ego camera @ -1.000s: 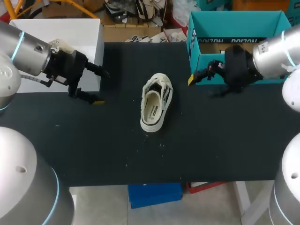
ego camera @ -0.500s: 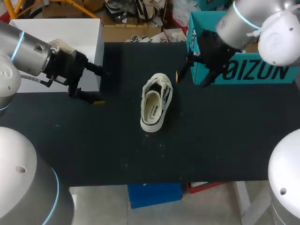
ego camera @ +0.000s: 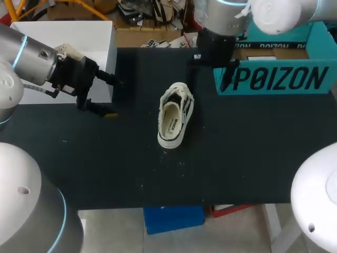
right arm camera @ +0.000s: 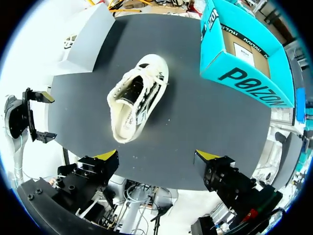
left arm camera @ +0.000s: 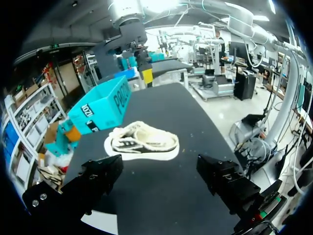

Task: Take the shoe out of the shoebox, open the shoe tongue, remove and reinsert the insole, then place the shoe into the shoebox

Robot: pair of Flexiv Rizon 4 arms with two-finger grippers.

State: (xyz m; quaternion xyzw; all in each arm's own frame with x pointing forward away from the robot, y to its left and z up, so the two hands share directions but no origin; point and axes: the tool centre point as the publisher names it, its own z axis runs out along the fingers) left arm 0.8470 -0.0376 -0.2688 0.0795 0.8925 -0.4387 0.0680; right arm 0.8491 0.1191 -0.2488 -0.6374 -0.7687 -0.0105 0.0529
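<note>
A cream low-top shoe [ego camera: 176, 116] lies upright on the black table, its opening up and nothing touching it. It also shows in the left wrist view as the shoe [left arm camera: 142, 142] and in the right wrist view as the shoe [right arm camera: 137, 95]. The teal shoebox [ego camera: 274, 80] stands open at the back right. My left gripper [ego camera: 111, 97] hangs open and empty, well left of the shoe. My right gripper [ego camera: 210, 67] is open and empty, high over the back of the table between shoe and box. The right wrist view looks down past that gripper [right arm camera: 156, 156] onto the shoe.
A white box [ego camera: 68, 37] stands at the back left, just behind my left gripper. The shoebox [right arm camera: 244, 63] has a paper sheet inside. Bare black table [ego camera: 237, 158] runs in front of and to the right of the shoe.
My right arm has swung from in front of the shoebox leftward and up to the back middle, uncovering the box front. The left arm and the shoe stayed still.
</note>
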